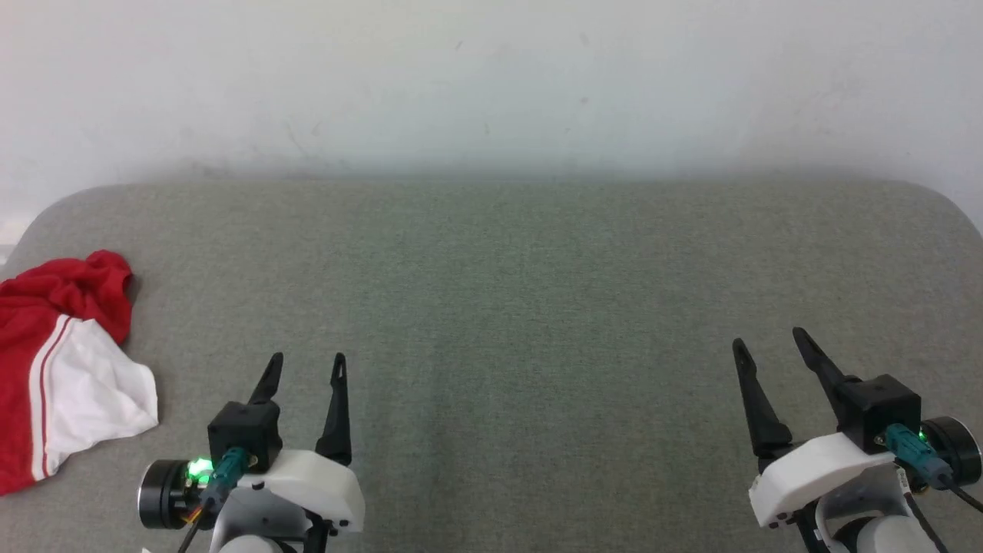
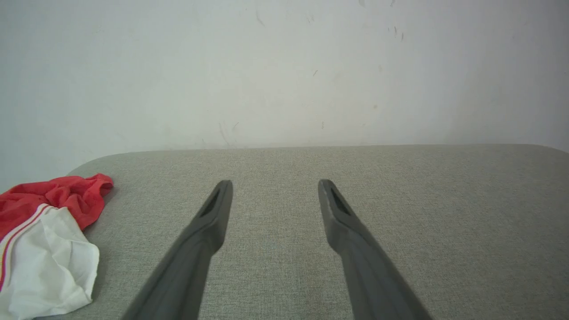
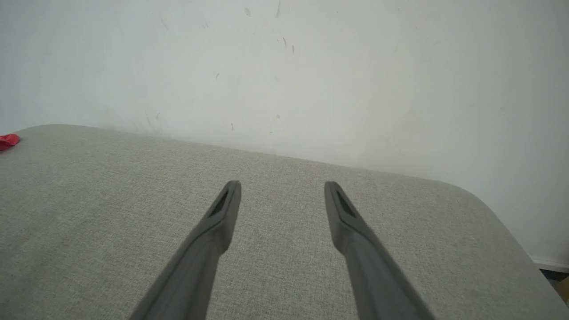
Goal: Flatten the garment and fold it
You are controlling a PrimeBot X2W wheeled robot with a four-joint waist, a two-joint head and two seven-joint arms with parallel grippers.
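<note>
Task not yet begun: red T-shirt (image 1: 61,299) is seen crumpled, well to the left of left gripper (image 1: 307,359) fingers. Left & right gripper (image 1: 768,336) fingers are spread wide, nothing held. Flattening & folding all left.

Left jaws: two long slim fingers (image 1: 335,415), dark grey, matte, tapering, w/ a narrow slot near each tip. Black boxy block (image 1: 244,434) at the base, white moulded shell (image 1: 326,480) next to it. Teal connector (image 1: 228,467) w/ thin cables, green LED (image 1: 200,468) lit, black round cap (image 1: 157,495). Right jaws: same build, w/ dark fingers, black housing (image 1: 879,411), white cover (image 1: 814,470), teal plug (image 1: 912,455), black cable (image 1: 964,495).
</note>
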